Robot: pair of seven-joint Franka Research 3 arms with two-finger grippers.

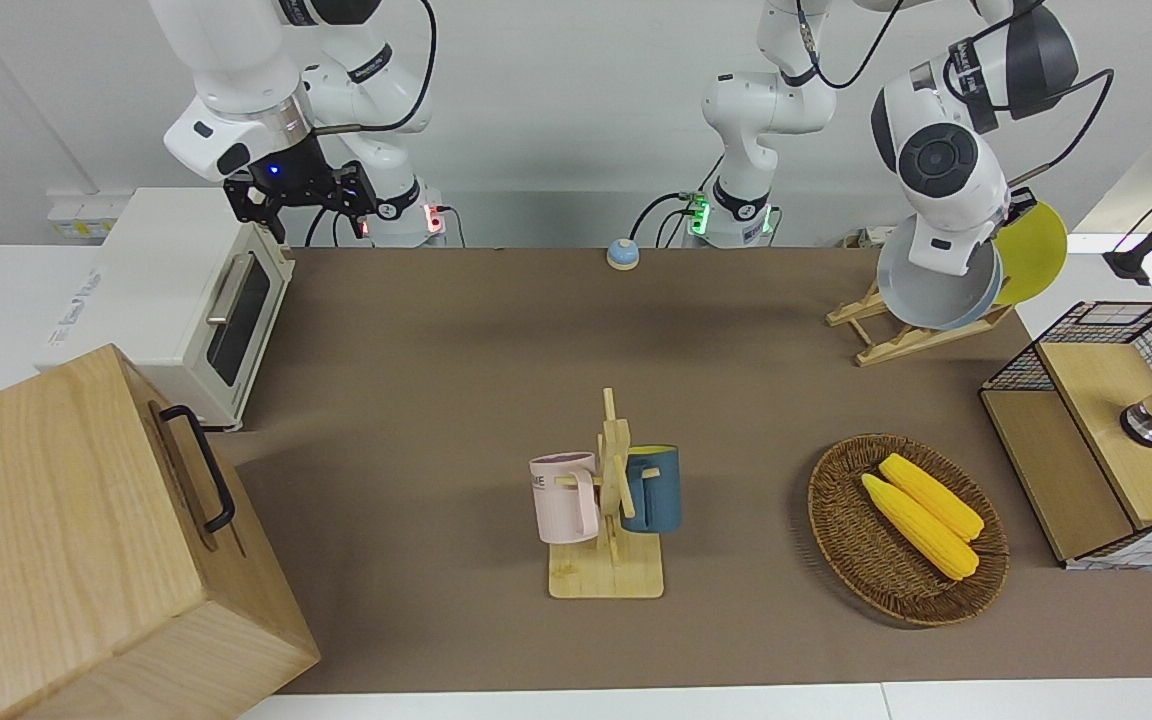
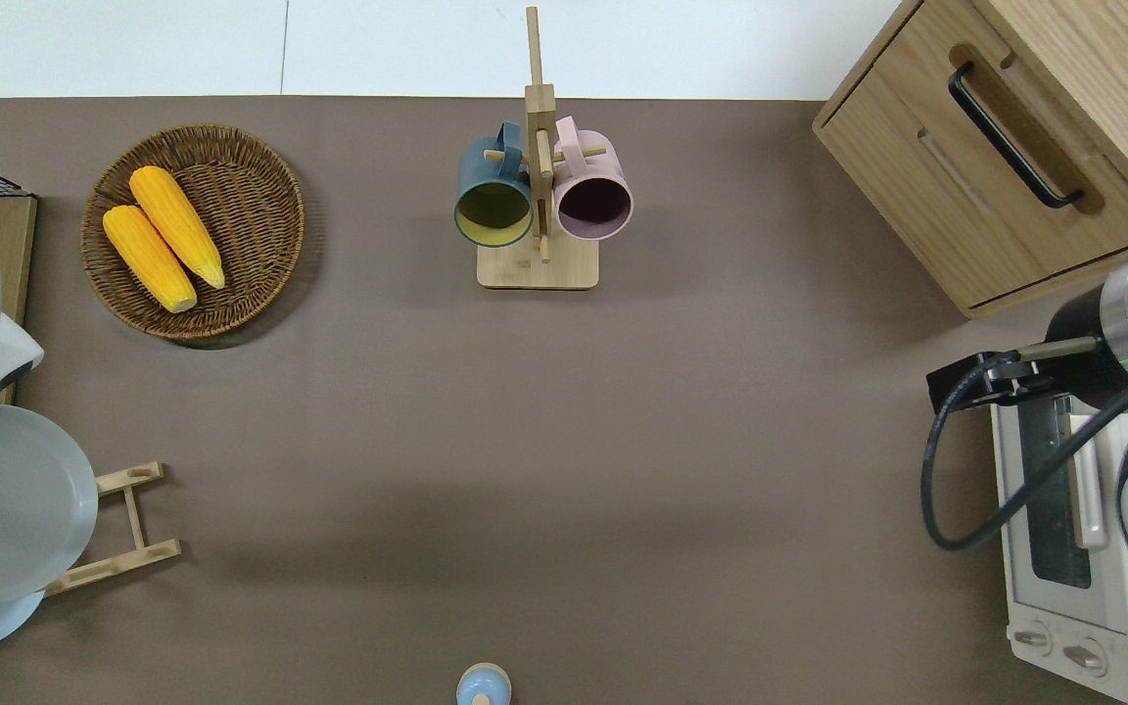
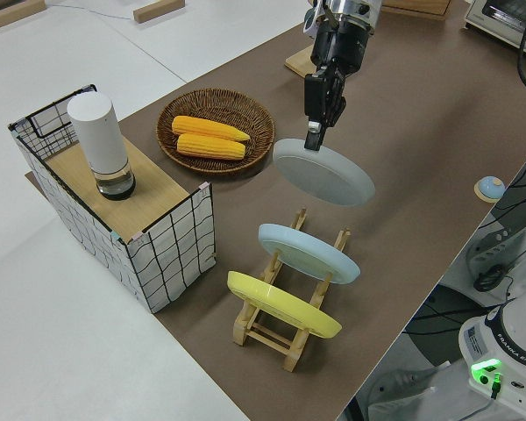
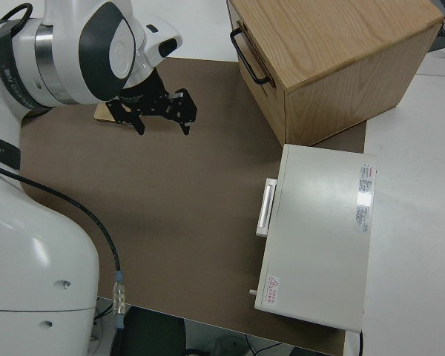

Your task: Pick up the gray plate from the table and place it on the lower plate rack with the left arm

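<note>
One gray plate [image 3: 324, 173] hangs tilted, pinched at its twelve o'clock rim by the closed left gripper [image 3: 314, 139], over the rack [image 3: 291, 326], angled to match its empty lower slot; right arm parked.

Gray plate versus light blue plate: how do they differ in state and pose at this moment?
The gray plate hangs in the air, pinched at its rim by the left gripper; the light blue plate sits slotted in the plate rack. Gray is pale gray and tilted above the rack; blue leans between pegs beside the yellow plate. Both are round, plain and similar in width.
</note>
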